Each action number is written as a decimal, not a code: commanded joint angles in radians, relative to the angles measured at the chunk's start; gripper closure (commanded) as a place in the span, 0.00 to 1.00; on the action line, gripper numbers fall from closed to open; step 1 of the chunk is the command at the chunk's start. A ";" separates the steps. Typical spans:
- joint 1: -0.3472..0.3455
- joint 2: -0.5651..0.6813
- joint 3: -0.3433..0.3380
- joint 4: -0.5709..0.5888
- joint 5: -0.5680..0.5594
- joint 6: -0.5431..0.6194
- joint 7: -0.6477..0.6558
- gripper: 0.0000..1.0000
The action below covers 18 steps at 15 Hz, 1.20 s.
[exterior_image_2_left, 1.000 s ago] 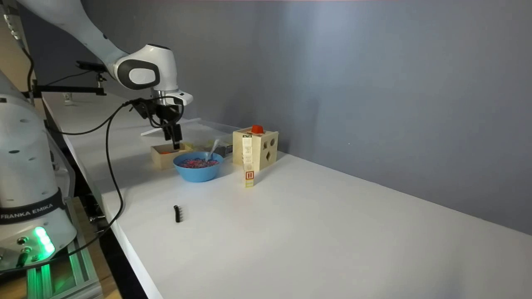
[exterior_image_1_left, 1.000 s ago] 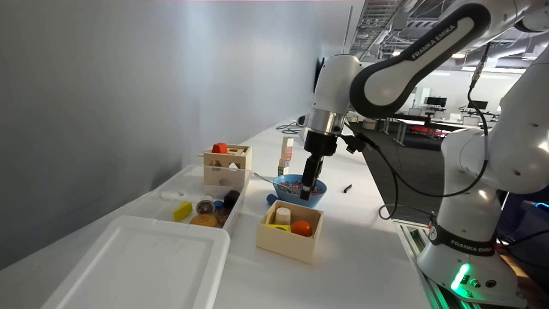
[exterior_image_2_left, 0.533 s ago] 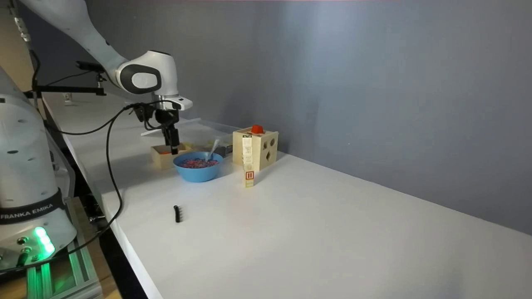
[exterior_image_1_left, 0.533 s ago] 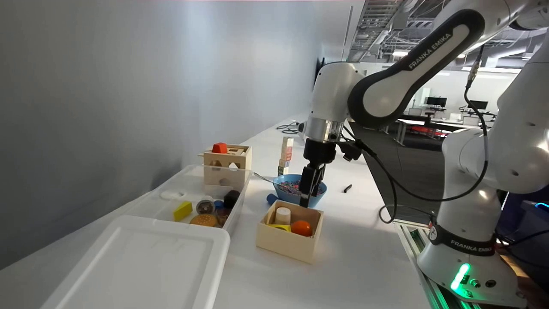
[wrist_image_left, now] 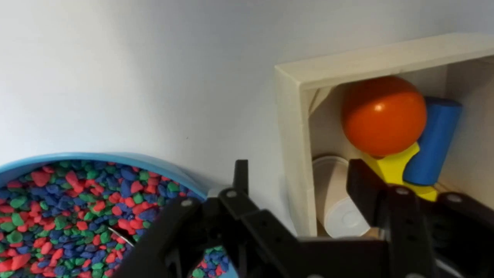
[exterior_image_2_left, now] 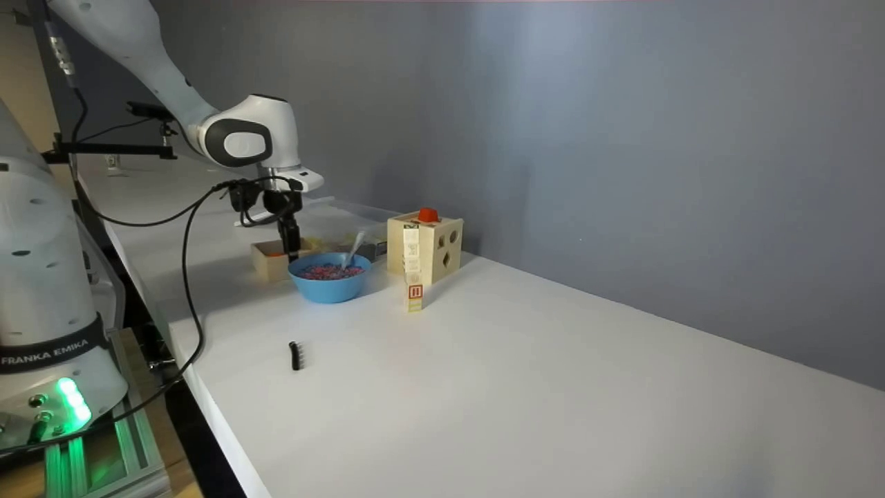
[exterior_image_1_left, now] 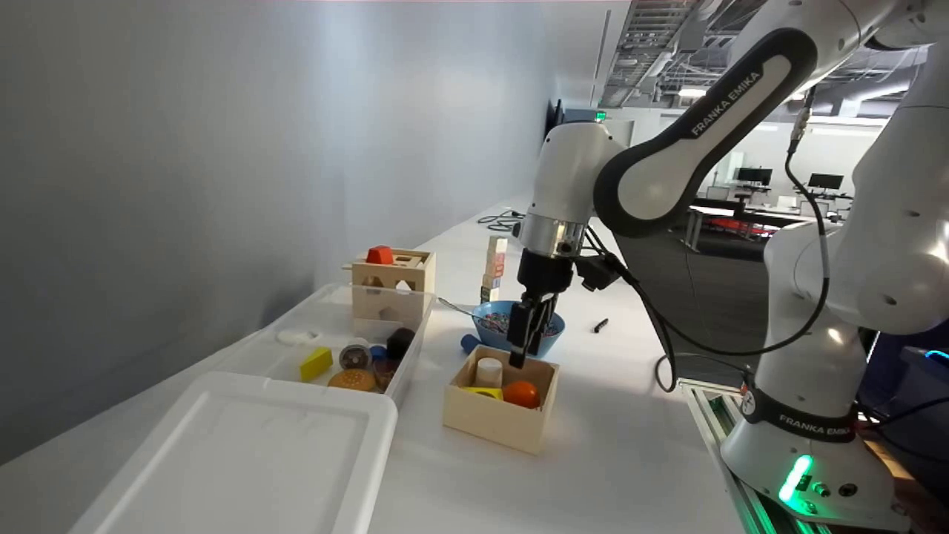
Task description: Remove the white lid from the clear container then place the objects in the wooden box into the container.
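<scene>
1. The end effector (wrist_image_left: 301,175) is spread wide, holding nothing. One thin wall of the wooden box (wrist_image_left: 298,154) stands between its fingers (wrist_image_left: 241,177), so a squeeze should pinch it.
2. The box sits on the table (exterior_image_1_left: 615,445), between the clear tub (exterior_image_1_left: 412,363) and the table's edge by the robot (exterior_image_1_left: 830,467).
3. Flat, pale wood; inside, a shiny orange ball (wrist_image_left: 384,116), a smooth blue stick (wrist_image_left: 433,142) and a yellow piece (wrist_image_left: 393,169).
</scene>
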<state>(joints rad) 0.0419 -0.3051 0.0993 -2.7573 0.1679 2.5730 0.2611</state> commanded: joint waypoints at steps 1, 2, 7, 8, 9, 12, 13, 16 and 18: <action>-0.007 0.029 0.011 0.003 -0.015 0.044 0.045 0.62; -0.007 0.035 0.011 0.004 -0.016 0.050 0.049 0.70; 0.010 0.035 0.010 0.004 -0.003 0.048 0.034 1.00; 0.026 0.022 0.004 0.004 0.017 0.037 0.006 1.00; 0.038 0.007 0.000 0.002 0.029 0.032 -0.014 1.00; 0.072 -0.039 -0.020 0.006 0.056 -0.010 -0.090 0.98; 0.074 -0.053 -0.022 0.009 0.049 -0.023 -0.103 0.98; 0.062 -0.132 -0.022 0.032 0.000 -0.113 -0.134 0.98; 0.058 -0.192 -0.028 0.070 -0.017 -0.213 -0.164 0.98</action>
<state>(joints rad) 0.0983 -0.3802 0.0907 -2.7213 0.1753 2.4957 0.1446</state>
